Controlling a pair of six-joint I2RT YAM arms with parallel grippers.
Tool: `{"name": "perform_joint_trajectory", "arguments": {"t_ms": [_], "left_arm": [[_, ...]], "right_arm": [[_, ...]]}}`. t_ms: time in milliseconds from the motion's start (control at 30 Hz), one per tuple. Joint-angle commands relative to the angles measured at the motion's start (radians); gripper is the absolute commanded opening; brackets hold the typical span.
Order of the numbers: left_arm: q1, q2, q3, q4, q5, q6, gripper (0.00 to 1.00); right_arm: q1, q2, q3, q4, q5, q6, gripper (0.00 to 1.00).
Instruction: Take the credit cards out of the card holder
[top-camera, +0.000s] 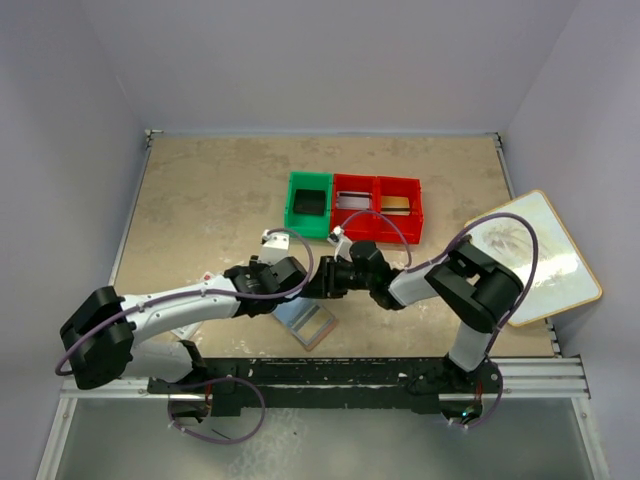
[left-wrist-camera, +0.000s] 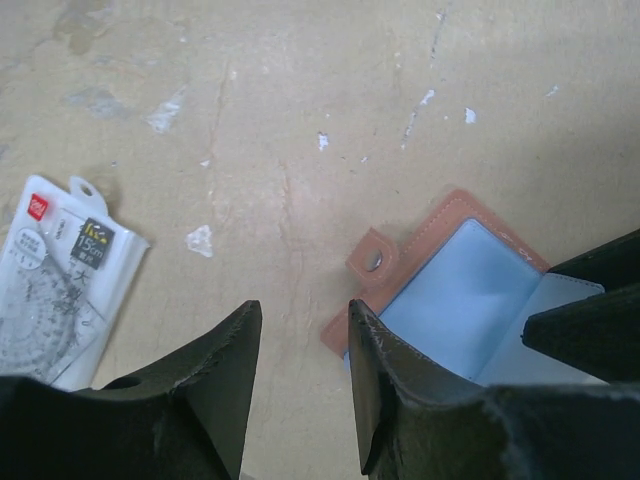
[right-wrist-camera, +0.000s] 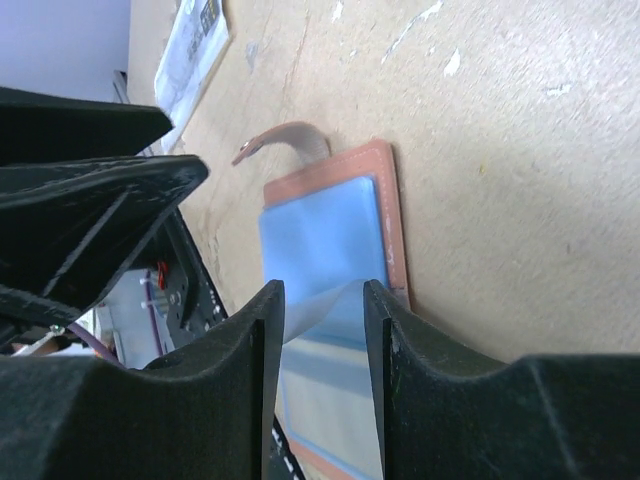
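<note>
Two arms meet over the middle of the bench in the overhead view, the left tool (top-camera: 266, 287) and right tool (top-camera: 336, 279) nose to nose. Just near of them the card holder (top-camera: 306, 323) lies spread open. A green bin (top-camera: 308, 228) and a red bin (top-camera: 380, 232) stand farther back. No card lies loose on the bench.

From the left wrist, the left tool (left-wrist-camera: 300, 318) stands part open with bare bench in its gap, gripping nothing. Its right finger overhangs the card holder (left-wrist-camera: 450, 290), and a white packet (left-wrist-camera: 60, 290) lies well to the left.

From the right wrist, the right tool (right-wrist-camera: 322, 292) is part open, bracketing a pale sleeve leaf raised from the card holder (right-wrist-camera: 330, 230). Whether it pinches that leaf I cannot tell.

I'd judge the job barely begun: holder opened, cards not yet out.
</note>
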Motion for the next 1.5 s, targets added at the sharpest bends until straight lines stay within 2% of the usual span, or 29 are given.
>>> {"name": "perform_joint_trajectory", "arguments": {"t_ms": [0,67,267,600,767,967,1067,1200,1467], "left_arm": [[-0.007,-0.073,0.029,-0.052,-0.102,-0.059,0.39],[-0.007,-0.097,0.028,-0.05,-0.09,-0.056,0.4],[-0.006,-0.15,0.034,-0.034,-0.017,-0.027,0.41],[-0.007,-0.207,0.037,0.049,0.162,0.047,0.43],[-0.006,-0.175,0.039,0.087,0.235,0.074,0.44],[-0.006,-0.068,0.009,0.077,0.213,0.062,0.42],[-0.007,-0.023,-0.016,0.102,0.211,0.058,0.41],[-0.008,0.023,-0.031,0.132,0.206,0.06,0.4],[-0.009,0.062,-0.051,0.122,0.165,0.058,0.37]], "right_arm": [[0.007,0.046,0.045,0.121,0.006,0.061,0.41],[0.007,0.062,0.062,0.126,0.019,0.071,0.41],[0.013,0.07,0.133,-0.011,0.072,0.01,0.6],[0.015,-0.032,0.22,-0.299,0.194,-0.117,0.63],[0.018,-0.059,0.245,-0.376,0.257,-0.177,0.62],[0.02,-0.252,0.069,-0.409,0.271,-0.196,0.59],[0.02,-0.311,0.028,-0.411,0.188,-0.213,0.59],[0.021,-0.286,0.027,-0.434,0.112,-0.238,0.58],[0.023,-0.249,0.019,-0.388,0.056,-0.233,0.55]]}}
